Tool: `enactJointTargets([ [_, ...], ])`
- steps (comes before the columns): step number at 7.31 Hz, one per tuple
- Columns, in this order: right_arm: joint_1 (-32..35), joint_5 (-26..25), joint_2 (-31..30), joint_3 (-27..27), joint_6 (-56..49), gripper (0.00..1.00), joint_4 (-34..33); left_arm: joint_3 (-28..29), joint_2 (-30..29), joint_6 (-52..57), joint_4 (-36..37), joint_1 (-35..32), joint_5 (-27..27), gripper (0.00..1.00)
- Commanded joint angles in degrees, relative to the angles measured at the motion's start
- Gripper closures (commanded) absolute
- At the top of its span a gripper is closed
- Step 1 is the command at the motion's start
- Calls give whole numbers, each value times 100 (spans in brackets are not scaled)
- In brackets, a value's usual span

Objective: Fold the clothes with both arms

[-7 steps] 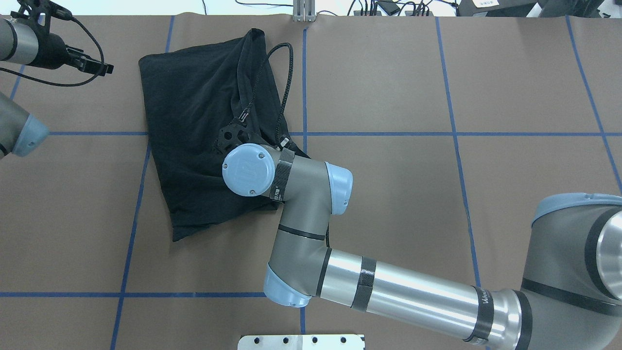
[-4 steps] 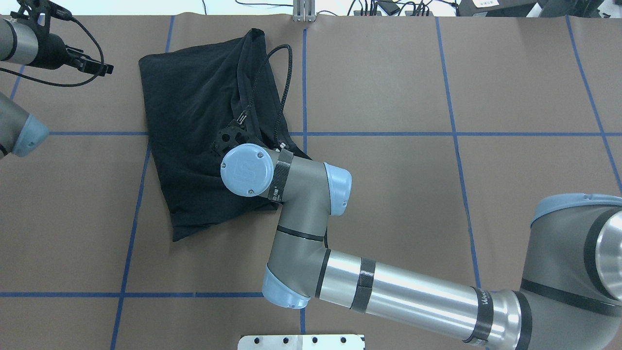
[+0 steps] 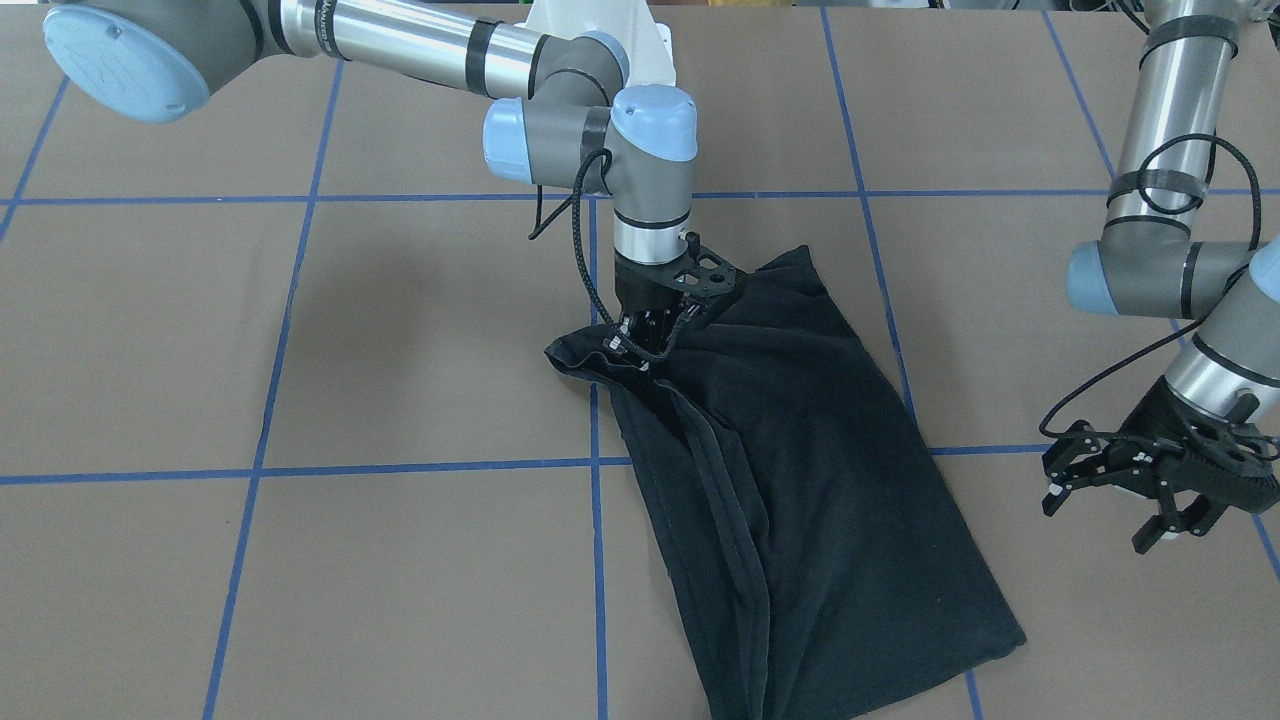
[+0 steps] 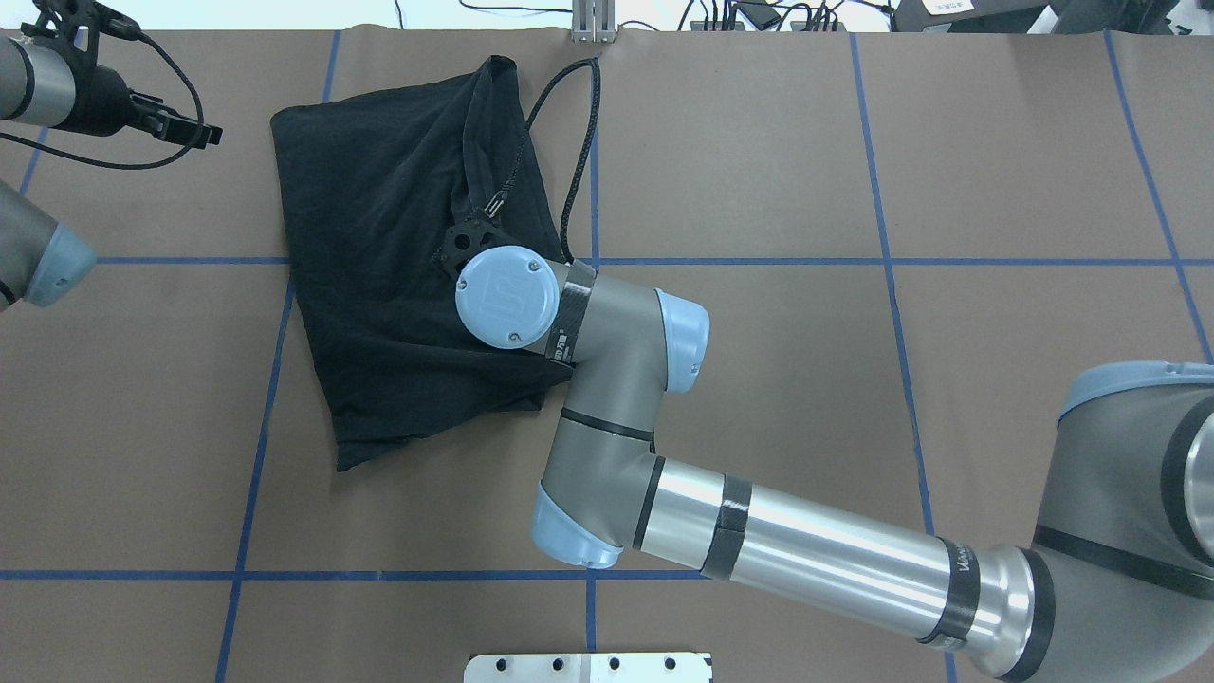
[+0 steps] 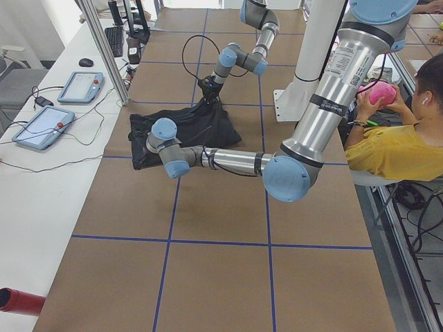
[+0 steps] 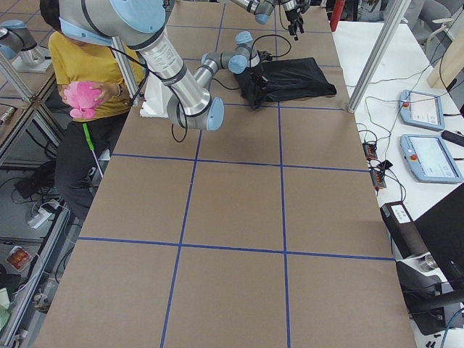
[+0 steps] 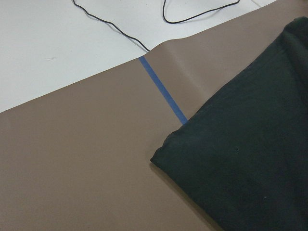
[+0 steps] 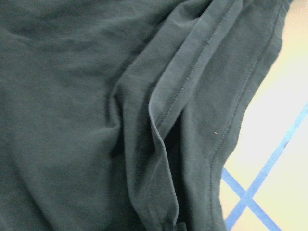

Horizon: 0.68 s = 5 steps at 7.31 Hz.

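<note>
Right gripper (image 3: 632, 338) seemingly on T-shirt (image 3: 820, 480) edge

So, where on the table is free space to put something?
Bare: the table squares on the robot's right, past the right arm, and the near strip before the shirt. Crowded: the shirt, right gripper at it.

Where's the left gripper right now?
Top left of the overhead view: the left gripper hovers over the table, just left of the T-shirt, not touching it.
</note>
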Motion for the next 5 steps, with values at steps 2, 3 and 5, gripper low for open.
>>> enactJointTargets([
  [2, 242, 280, -1510, 1408, 98, 100, 2, -17, 0, -162, -9, 3, 0, 0],
  [3, 103, 281, -2128, 2034, 691, 100, 2, 0, 0, -251, -113, 3, 0, 0],
  [5, -258, 281, -2196, 2207, 1564, 60, 11, 9, 0, -252, -123, 3, 0, 0],
])
